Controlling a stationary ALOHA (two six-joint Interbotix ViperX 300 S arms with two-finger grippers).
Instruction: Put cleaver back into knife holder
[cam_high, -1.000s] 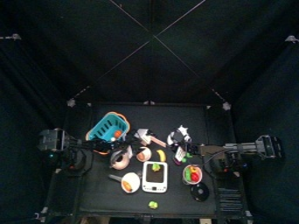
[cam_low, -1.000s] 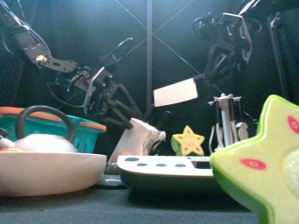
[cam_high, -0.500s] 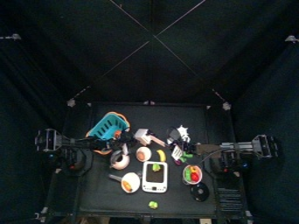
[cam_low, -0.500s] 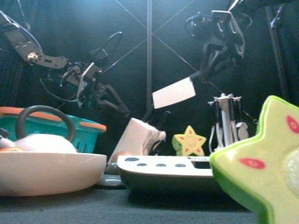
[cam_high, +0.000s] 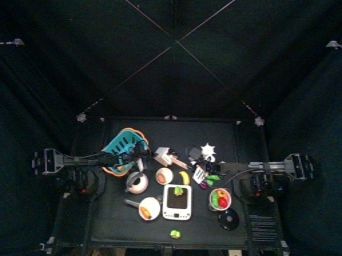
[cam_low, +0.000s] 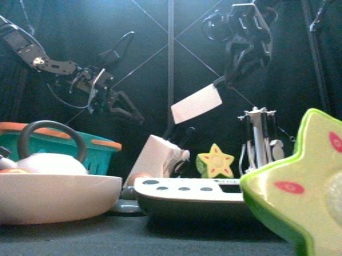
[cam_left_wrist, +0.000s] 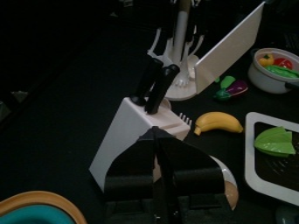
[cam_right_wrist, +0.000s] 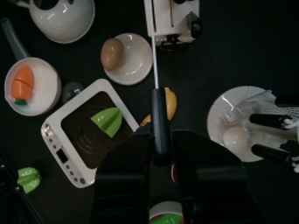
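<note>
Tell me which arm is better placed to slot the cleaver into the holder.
Right. Its pincer already holds the cleaver in the air above the knife holder; the left pincer holds nothing.

no readable text, no labels, no brand marks, no numbers on any object

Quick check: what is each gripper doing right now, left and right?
Left gripper: jaws nearly together, nothing between them, to the left of the knife holder.
Right gripper: shut on the cleaver, held in the air above the table.
</note>
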